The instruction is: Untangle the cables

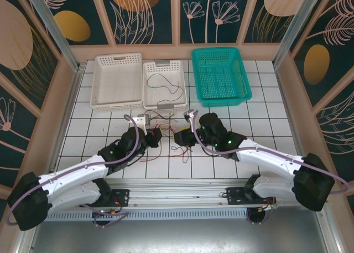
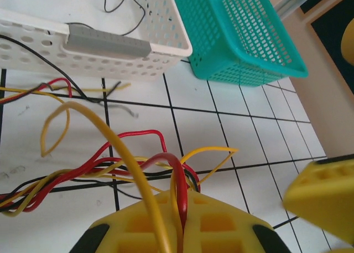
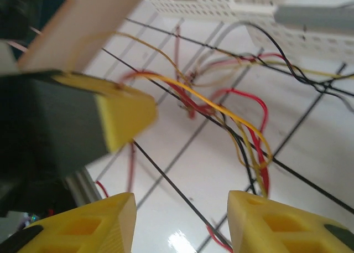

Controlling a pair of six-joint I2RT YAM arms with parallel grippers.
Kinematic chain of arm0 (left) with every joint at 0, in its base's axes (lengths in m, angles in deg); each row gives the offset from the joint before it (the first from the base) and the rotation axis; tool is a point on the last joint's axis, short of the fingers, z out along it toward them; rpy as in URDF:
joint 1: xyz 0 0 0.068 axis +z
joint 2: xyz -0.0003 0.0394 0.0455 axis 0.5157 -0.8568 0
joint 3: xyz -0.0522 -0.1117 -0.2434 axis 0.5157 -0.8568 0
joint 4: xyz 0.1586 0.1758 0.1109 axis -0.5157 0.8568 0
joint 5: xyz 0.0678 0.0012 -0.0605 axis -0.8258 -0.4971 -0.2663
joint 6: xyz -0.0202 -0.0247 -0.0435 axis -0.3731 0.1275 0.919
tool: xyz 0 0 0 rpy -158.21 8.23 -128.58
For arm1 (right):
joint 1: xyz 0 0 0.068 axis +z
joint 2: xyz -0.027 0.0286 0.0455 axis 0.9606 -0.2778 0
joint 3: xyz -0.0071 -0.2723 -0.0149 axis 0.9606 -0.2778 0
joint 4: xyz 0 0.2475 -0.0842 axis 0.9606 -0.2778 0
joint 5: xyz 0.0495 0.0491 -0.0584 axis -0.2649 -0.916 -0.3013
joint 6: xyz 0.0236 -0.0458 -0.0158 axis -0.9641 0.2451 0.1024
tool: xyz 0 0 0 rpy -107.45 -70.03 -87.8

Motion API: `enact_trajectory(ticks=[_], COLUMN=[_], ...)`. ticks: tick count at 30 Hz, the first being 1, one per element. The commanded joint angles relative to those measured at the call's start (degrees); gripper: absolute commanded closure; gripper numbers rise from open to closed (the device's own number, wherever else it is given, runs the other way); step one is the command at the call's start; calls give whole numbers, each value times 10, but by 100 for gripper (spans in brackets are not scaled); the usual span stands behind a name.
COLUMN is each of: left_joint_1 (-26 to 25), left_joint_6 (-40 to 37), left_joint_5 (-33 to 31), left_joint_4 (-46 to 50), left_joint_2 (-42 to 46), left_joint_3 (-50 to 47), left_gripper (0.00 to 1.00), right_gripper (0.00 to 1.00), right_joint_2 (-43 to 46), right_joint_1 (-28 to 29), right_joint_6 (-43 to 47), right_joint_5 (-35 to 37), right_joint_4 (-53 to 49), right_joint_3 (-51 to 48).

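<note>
**Item: cables [image 2: 178,181].** Thin, limp wires in three colours: red, yellow and black. They are looped and crossed over one another in a loose tangle, and the number of strands in the knot cannot be counted.

**Location:** The tangle lies on the white tiled table [image 1: 265,137], just in front of the small white basket [image 1: 146,87] and between the two grippers. One strand, a single black cable [image 1: 178,88], lies apart from the rest, curled inside that small basket.

**Left gripper [image 2: 177,231]:** One. It is clenched on the tangle. In the left wrist view a red strand and a yellow strand run down into the seam between its yellow fingers.

**Right gripper [image 3: 182,208]:** One. It is released, with its yellow fingers [image 3: 276,222] standing apart well above the tiles. The cables lie just beyond the fingers and nothing is pinched between them.

**Containers:** Three, in a row along the far side of the table.
- The small white basket, with grey handles.
- One large white basket [image 1: 99,81], to the left of the small one.
- One teal basket [image 1: 221,102], to the right of the small one.
</note>
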Motion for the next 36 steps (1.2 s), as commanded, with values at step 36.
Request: enact_trajectory(ticks=[36], left_joint_1=[4], left_joint_6=[-18], left_joint_5=[84], left_joint_4=[-21], left_joint_2=[-33], left_joint_3=[60], left_gripper=[100], right_gripper=[44], right_joint_2=[-54], right_joint_1=[-17], right_joint_6=[83], right_joint_5=[141], right_joint_4=[70], right_joint_3=[-18])
